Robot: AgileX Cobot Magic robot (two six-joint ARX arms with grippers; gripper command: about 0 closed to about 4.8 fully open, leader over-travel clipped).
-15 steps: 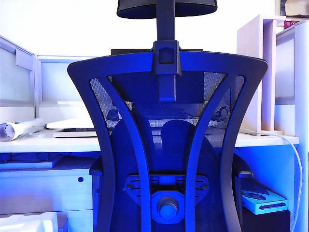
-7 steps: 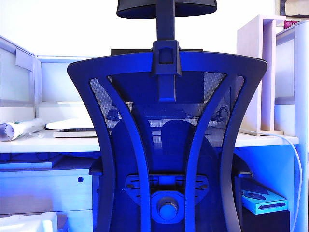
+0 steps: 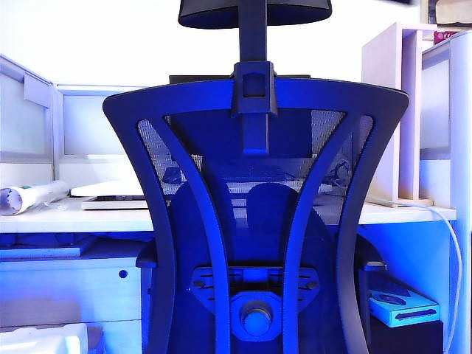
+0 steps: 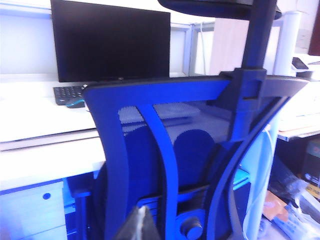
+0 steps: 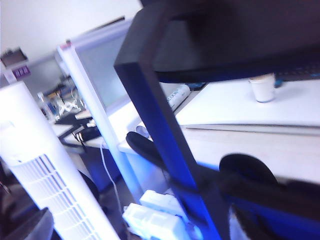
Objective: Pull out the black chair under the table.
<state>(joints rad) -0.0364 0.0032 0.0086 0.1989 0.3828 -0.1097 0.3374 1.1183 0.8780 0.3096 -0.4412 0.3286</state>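
The black chair [image 3: 254, 192] fills the exterior view, its mesh back and curved ribs towards me and its seat tucked under the white table [image 3: 74, 217]. Only a dark bit of my right gripper shows in this view, at the top edge. In the left wrist view the chair [image 4: 165, 100] stands close in front of the table [image 4: 40, 125]. My left gripper [image 4: 140, 221] shows only as a dark point at the picture's edge, fingertips together, short of the chair back and touching nothing. The right wrist view is tilted and shows a dark chair bar [image 5: 160, 130] very near; my right gripper's fingers show blurred and wide apart at the bottom edge.
A monitor [image 4: 110, 40], keyboard [image 4: 67, 92] and mouse [image 4: 75, 103] sit on the table. A rolled paper [image 3: 29, 198] lies at its left, a tall white shelf unit [image 3: 402, 110] stands at the right. Under the table are a drawer unit [image 3: 66, 291] and a box [image 3: 402, 306]. A white tower fan [image 5: 45, 185] stands nearby.
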